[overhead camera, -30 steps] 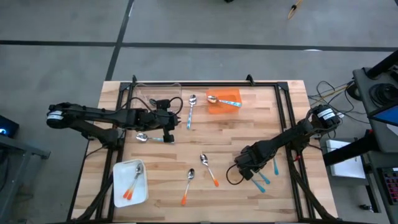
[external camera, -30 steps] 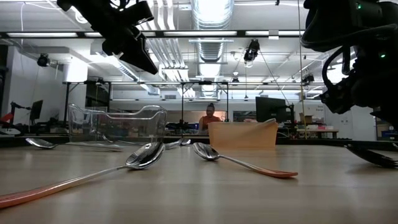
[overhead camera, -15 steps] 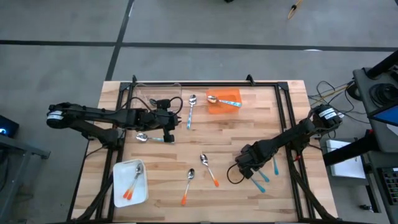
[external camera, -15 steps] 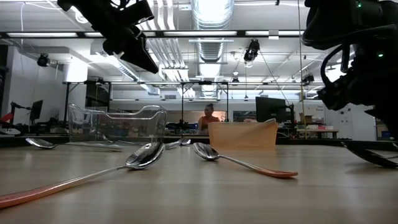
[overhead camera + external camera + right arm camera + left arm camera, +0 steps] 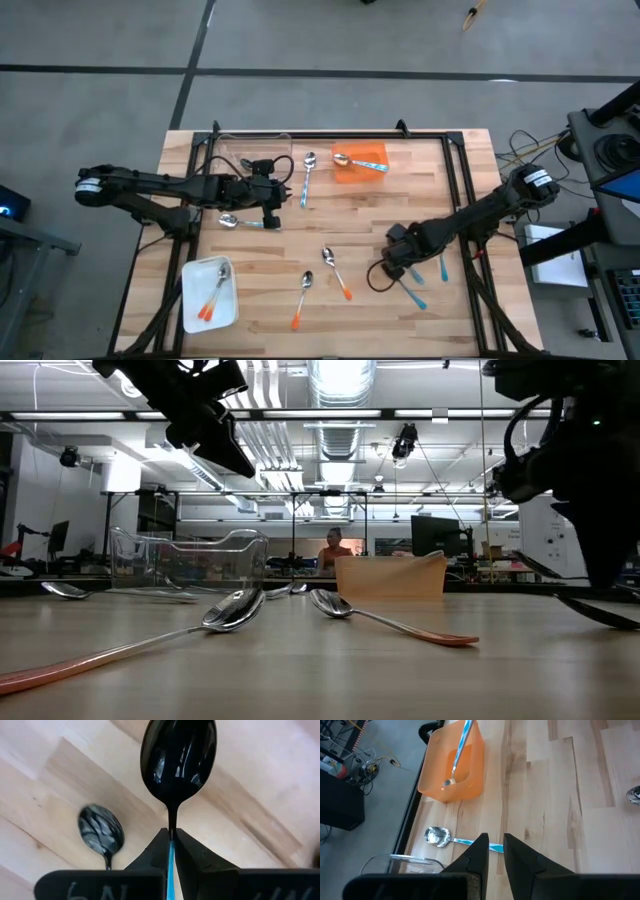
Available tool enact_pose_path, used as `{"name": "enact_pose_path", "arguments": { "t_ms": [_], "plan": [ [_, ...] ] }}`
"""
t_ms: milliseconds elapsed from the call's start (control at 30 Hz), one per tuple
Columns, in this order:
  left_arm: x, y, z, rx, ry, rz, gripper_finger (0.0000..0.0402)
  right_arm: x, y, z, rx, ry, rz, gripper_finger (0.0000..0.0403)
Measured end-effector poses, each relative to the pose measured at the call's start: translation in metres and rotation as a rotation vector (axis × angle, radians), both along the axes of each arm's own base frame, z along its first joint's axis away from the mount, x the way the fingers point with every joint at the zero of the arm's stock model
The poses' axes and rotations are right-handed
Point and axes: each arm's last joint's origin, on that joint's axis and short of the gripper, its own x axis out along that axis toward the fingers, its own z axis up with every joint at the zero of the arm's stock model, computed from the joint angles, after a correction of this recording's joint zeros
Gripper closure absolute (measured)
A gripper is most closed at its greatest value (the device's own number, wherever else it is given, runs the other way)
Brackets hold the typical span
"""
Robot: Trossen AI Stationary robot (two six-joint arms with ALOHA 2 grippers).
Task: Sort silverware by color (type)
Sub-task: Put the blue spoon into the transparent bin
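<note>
Counting spoons on the wooden bench (image 5: 400,200): two orange-handled ones in the white tray (image 5: 190,310) at the near left corner, two more loose (image 5: 336,271) mid-bench, three light-blue-handled ones (one inside the orange bin (image 5: 358,163) at the far edge), and teal ones (image 5: 443,267) near the right side. The right end effector (image 5: 392,268) is pinched shut on a glossy dark-bowled teal spoon (image 5: 177,755); it has lifted and shifted since a second ago. The left end effector (image 5: 270,190) hovers by the clear container (image 5: 232,145), fingers nearly together, empty.
</note>
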Motion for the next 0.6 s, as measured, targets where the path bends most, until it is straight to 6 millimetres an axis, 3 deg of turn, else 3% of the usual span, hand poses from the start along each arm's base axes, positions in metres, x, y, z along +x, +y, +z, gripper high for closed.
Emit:
{"name": "enact_pose_path", "arguments": {
  "t_ms": [233,600],
  "plan": [
    [0.0,0.0,0.0,0.0,-0.005,0.0,0.0361,0.011,0.002,0.014,-0.05,-0.076,0.06,0.0394],
    [0.003,0.0,0.004,0.001,-0.054,0.0,0.0361,0.036,-0.002,0.052,-0.224,-0.243,0.19,0.0394]
  ]
}}
